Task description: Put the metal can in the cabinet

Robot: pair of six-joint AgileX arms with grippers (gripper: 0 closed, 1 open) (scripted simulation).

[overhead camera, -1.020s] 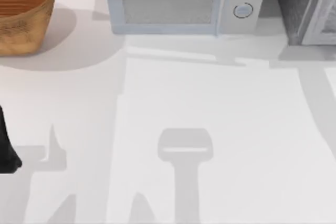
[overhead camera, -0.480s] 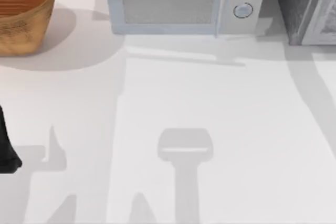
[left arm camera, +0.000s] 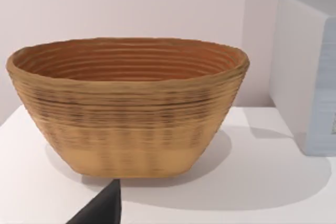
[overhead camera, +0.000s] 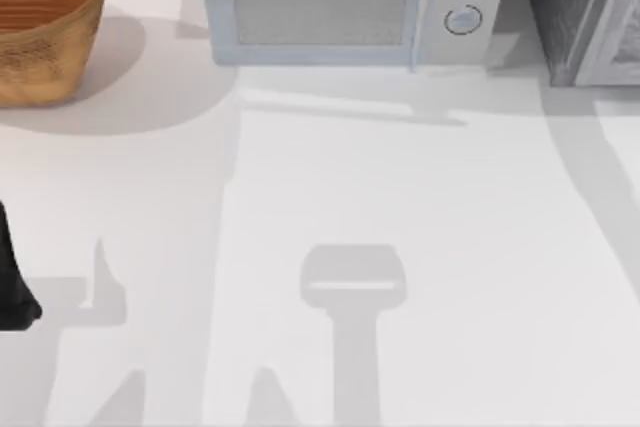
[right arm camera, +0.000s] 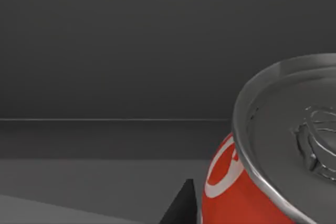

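The metal can [right arm camera: 252,182], silver-topped with a red and white label, looms close in the right wrist view. It stands against the dark grey inner walls of the cabinet [right arm camera: 105,51]. One black fingertip [right arm camera: 181,205] of my right gripper lies against the can's side, and the gripper is shut on it. Seen from above, the cabinet [overhead camera: 565,7] is at the back right corner, dark grey and speckled, with a pale door frame. My left arm [overhead camera: 12,287] is parked at the table's left edge.
A white microwave [overhead camera: 330,7] with two round knobs stands at the back centre, just left of the cabinet. A woven brown basket [overhead camera: 40,27] sits at the back left, facing my left wrist camera as the basket [left arm camera: 126,108]. Arm shadows cross the white table.
The shadow on the table in front of the cabinet has narrowed and slid right since a second ago. The left arm, basket and microwave have not moved.
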